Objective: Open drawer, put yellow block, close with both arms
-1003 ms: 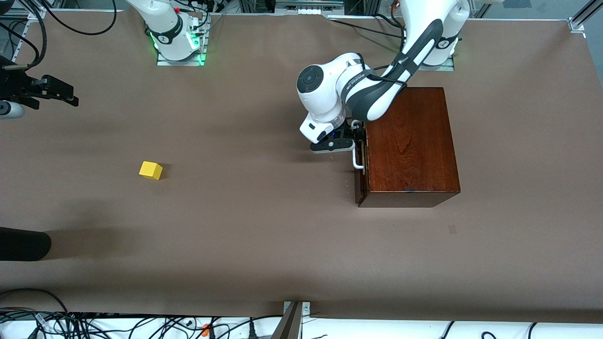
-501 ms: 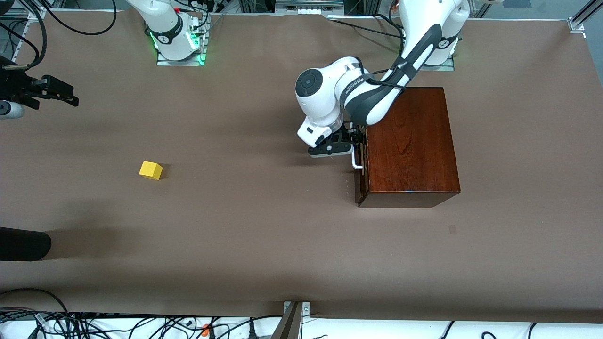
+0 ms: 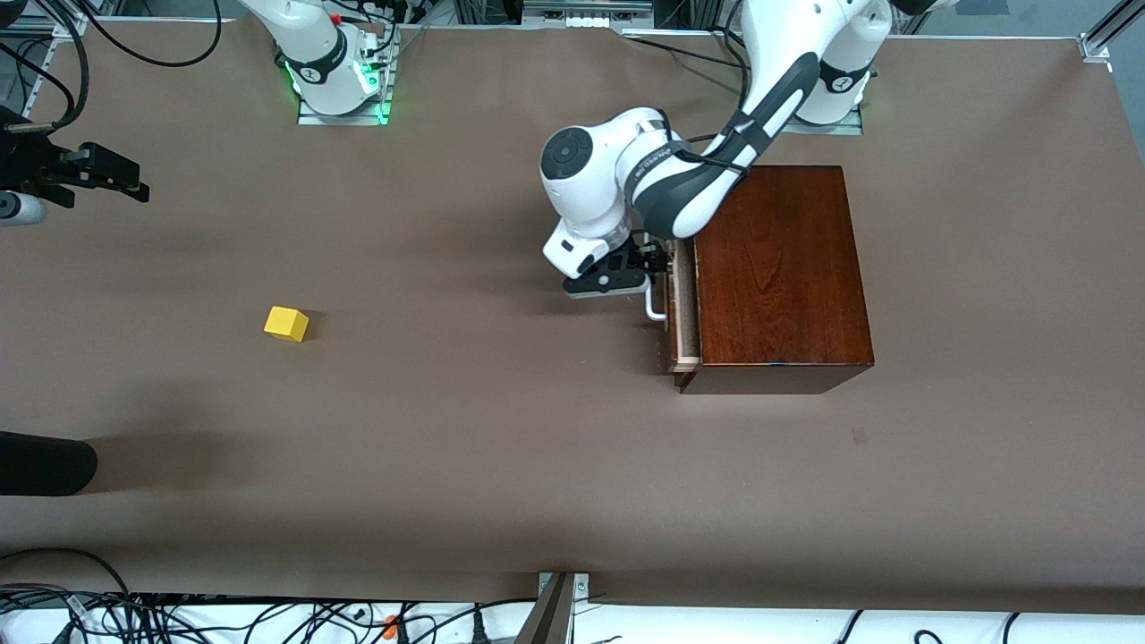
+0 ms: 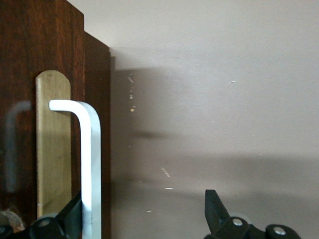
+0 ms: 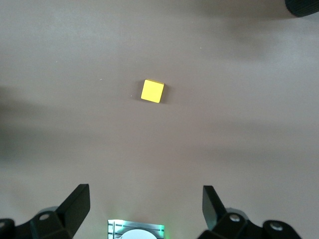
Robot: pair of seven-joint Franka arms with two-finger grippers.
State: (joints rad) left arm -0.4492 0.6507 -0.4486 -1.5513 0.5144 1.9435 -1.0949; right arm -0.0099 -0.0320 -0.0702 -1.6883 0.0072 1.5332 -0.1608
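Observation:
The dark reddish-brown wooden box [image 3: 778, 277] stands toward the left arm's end of the table. Its drawer [image 3: 685, 313] is slid out a little, showing a strip of pale wood. My left gripper [image 3: 656, 261] is open at the white bar handle [image 3: 656, 309]. In the left wrist view one finger [image 4: 72, 211] sits between the handle [image 4: 91, 164] and the drawer's front, and the gripper [image 4: 143, 199] is not clamped on it. The yellow block [image 3: 286, 324] lies on the table toward the right arm's end. My right gripper [image 3: 134, 183] waits open above the table, with the block [image 5: 152, 91] below it.
A dark rounded object [image 3: 45, 463] juts in at the table's edge toward the right arm's end, nearer the camera than the block. The right arm's base [image 3: 335, 76] glows green. Brown table surface [image 3: 465, 402] stretches between block and box.
My left gripper has moved toward the right arm's end with the handle, and the drawer has slid out a little from shut. The block and my right gripper have not moved.

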